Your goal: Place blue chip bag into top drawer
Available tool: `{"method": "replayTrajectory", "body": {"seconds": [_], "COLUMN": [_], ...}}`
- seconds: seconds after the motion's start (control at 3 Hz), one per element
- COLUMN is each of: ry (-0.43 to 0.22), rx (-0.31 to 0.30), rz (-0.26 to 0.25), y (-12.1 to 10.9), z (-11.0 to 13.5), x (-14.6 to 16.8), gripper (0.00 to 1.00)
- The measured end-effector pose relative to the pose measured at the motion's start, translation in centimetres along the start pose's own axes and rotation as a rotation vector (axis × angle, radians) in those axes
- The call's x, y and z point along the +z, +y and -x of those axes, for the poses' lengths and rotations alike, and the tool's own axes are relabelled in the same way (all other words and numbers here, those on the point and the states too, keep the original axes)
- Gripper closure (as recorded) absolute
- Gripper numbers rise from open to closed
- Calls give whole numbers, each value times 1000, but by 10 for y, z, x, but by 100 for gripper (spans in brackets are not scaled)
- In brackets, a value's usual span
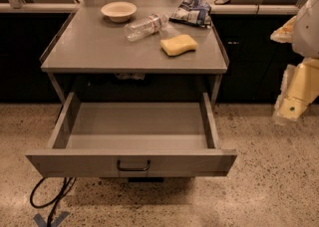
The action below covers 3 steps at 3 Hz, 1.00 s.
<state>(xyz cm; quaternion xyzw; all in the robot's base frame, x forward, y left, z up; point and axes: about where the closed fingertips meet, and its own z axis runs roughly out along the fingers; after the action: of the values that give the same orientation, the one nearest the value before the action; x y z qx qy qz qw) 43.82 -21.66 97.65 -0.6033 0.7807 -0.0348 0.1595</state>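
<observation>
The blue chip bag (192,11) lies at the back right of the grey table top (89,47), dark blue with white patches. Below the table top, the top drawer (132,163) is pulled out wide towards me. Its inside is bare, and its small dark wire handle (133,165) sits at the centre of the front panel. My gripper (291,106) hangs on the pale arm at the right edge of the view. It is beside the table, higher than the table top, well clear of the bag and the drawer, and holds nothing that I can see.
On the table top stand a white bowl (118,11) at the back, a clear plastic bottle (145,26) lying on its side, and a yellow sponge (179,45). A black cable (50,198) loops on the speckled floor at the drawer's front left.
</observation>
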Motion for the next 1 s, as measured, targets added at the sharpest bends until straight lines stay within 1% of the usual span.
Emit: {"method": "replayTrajectory", "body": {"seconds": [0.33,0.67,1.0], "ry": [-12,-26,-40], "rx": [-10,-19,-1], "rz": [-17,-13,6], "y": [-13,-52,-104], "z": [4,13,27], "x": [-3,4,19], "gripper": [0,0,0]}}
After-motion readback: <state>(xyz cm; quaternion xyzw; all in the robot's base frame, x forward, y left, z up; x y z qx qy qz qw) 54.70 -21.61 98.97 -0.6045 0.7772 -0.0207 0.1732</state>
